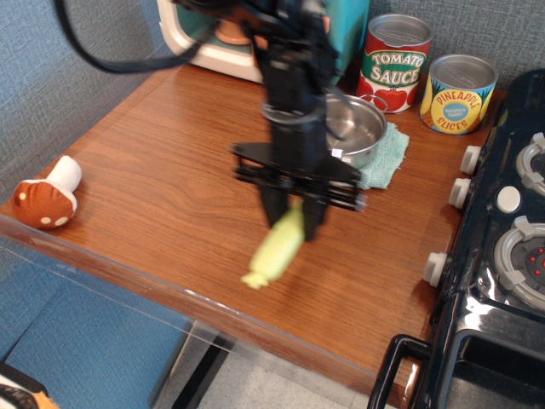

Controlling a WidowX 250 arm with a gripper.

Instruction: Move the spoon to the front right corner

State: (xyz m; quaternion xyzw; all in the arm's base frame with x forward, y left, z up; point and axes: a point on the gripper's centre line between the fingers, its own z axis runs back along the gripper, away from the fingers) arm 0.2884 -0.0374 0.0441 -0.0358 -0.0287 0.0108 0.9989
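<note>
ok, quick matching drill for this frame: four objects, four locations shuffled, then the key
1. spoon
2. toy mushroom
3. steel pan
4. pineapple can

a. on the teal cloth
b. back right, beside the tomato sauce can
c. front left of the countertop
d. held in the gripper, above the counter

Pairs: 1-d, 2-c, 3-a, 4-b
</note>
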